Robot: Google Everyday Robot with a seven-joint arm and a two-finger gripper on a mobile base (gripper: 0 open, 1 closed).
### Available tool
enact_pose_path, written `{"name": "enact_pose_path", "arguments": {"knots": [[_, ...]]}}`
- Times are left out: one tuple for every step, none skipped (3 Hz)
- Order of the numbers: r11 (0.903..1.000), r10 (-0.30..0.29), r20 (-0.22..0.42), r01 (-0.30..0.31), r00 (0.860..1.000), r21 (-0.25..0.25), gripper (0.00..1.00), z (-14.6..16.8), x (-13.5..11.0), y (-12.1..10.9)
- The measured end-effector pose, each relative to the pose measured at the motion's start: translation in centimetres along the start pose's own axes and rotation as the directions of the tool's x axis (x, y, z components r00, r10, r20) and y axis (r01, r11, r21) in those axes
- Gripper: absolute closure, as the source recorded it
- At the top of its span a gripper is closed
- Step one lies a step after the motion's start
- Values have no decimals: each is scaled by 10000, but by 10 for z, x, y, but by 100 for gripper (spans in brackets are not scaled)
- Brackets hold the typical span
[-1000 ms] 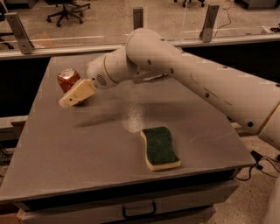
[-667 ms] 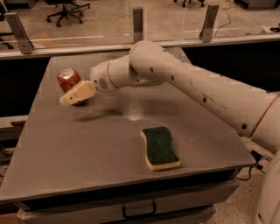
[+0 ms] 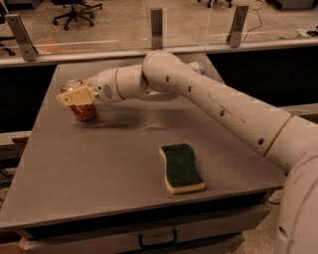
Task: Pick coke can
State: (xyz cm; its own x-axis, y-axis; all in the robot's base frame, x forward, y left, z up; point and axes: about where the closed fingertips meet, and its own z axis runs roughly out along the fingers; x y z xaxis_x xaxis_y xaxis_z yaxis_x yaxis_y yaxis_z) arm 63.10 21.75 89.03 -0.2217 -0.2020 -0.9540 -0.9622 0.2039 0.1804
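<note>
Claw [image 3: 69, 95] hangs at the desk's [image 3: 99, 163] far-left corner, pressed across the front of the upright coke can [image 3: 84, 112] just behind it (clamped or not, I cannot tell), sponge [image 3: 181, 167] well apart rightward.

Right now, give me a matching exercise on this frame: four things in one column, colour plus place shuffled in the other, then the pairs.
Things
1. coke can
2. sponge
3. gripper
4. office chair

Colour and place
A. green top, lying flat near the front edge of the table
B. black, far background, top left of the view
C. red, on the table's far-left part
D. tan, at the can, across its near side

Pairs: 1-C, 2-A, 3-D, 4-B
</note>
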Motion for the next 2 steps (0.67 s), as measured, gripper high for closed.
{"name": "enact_pose_path", "arguments": {"knots": [[9972, -675, 574, 692, 9961, -276, 73, -10, -32, 15], [9852, -1685, 1081, 1709, 9797, -128, 96, -36, -70, 25]]}}
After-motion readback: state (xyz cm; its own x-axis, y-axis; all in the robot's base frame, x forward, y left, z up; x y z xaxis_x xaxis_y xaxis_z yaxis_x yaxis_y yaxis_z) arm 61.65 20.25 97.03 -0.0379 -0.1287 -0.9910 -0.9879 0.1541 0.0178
